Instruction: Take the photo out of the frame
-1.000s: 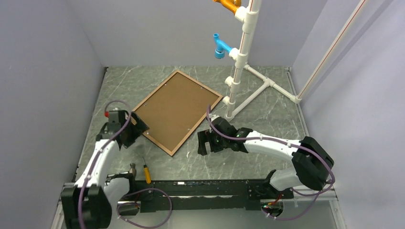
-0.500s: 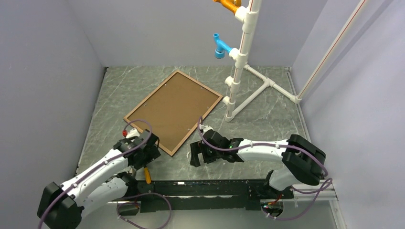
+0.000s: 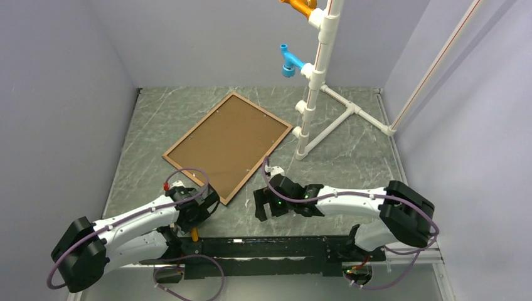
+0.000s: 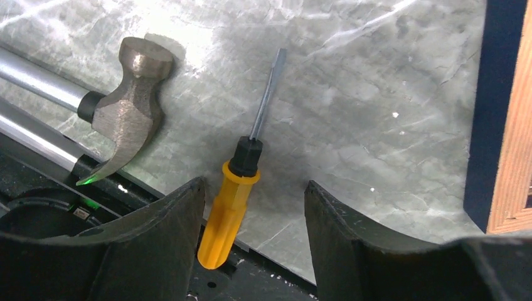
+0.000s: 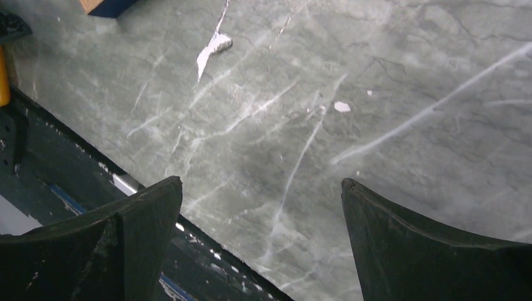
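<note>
The frame (image 3: 262,111) lies face down in the middle of the table, its brown back up. Brown backing board (image 3: 229,145) fills it, and the photo is hidden beneath. My left gripper (image 3: 199,207) is open just off the frame's near corner, low over a yellow-handled screwdriver (image 4: 226,207). In the left wrist view (image 4: 254,185) the handle lies beside the left finger, and the frame's navy side (image 4: 495,106) is at the right edge. My right gripper (image 3: 262,210) is open and empty over bare table to the frame's right. In the right wrist view (image 5: 258,183) the frame's corner (image 5: 103,6) shows at top left.
A hammer (image 4: 128,106) lies left of the screwdriver by the near edge. A black rail (image 3: 270,248) runs along the table's front. A white pipe stand (image 3: 312,81) with a blue fitting (image 3: 288,63) and an orange fitting (image 3: 300,6) rises at the back right. Grey walls enclose the table.
My left gripper has left the frame's left corner and swung down to the near edge over the screwdriver. My right gripper has drifted slightly toward the near edge. The frame has not moved.
</note>
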